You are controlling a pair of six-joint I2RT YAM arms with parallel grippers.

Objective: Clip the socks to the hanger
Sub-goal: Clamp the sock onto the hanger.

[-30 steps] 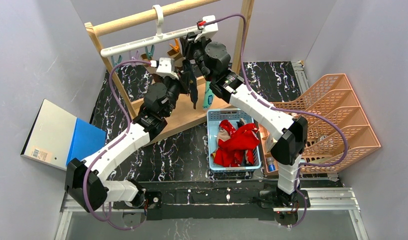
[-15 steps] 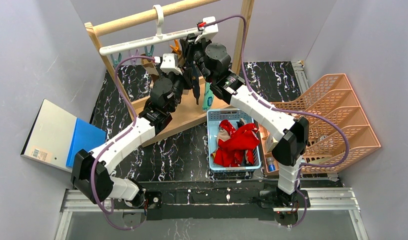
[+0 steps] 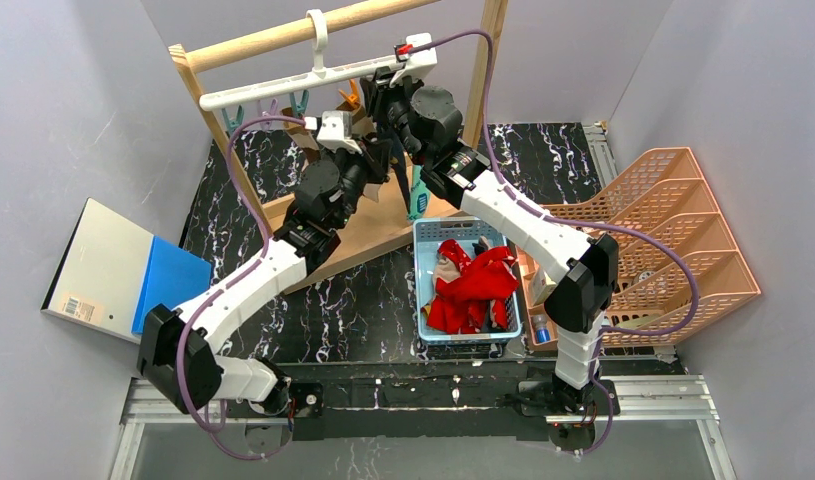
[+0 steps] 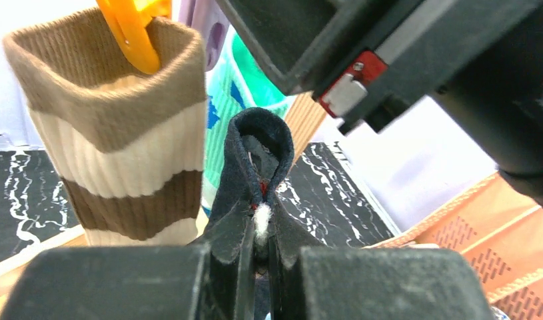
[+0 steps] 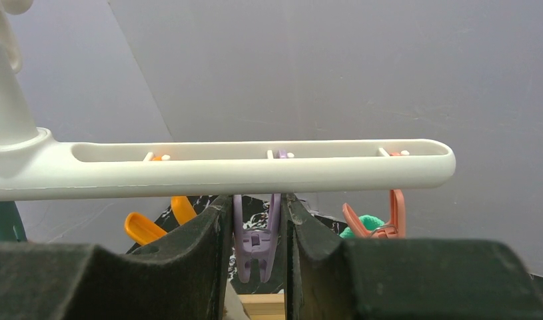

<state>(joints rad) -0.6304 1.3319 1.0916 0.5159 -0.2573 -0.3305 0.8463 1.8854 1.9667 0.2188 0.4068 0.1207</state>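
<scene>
Navy fabric is the item in hand. The navy sock [image 4: 255,167] is pinched at its folded cuff by the left end effector [image 4: 255,253], which is clenched tight on it, and the fold stands up as a loop. The right end effector [image 5: 255,230] is clamped about the purple clip [image 5: 256,247], one finger against each side, directly under the white hanger [image 5: 222,167]. Neither wrist view shows whether the clip's mouth is sprung open.

Already hung: the brown-and-beige banded sock [image 4: 115,133] on the orange clip [image 4: 132,33]. The teal sock [image 4: 236,87] appears to hang from the pink clip [image 5: 387,217]. Red socks [image 3: 473,285] lie in the blue basket [image 3: 420,250] on the table [image 3: 363,300].

Risks, as judged:
- The hanger hangs only by its hook on the wooden rack [image 3: 273,40], so an upward push from the cuff could rock the bar and carry the clip off line.
- The cuff loop is thick. If only its edge enters the mouth, it may slip out once released.
- If the right end effector slackens early, the clip closes on nothing.

Clearance:
- The purple clip sits between the orange and pink clips, with narrow gaps on either side.
- The banded sock hangs just beside the navy cuff and the teal sock just behind it.
- The right arm's housing crowds in from above.
- Open room lies below and toward the near side.
</scene>
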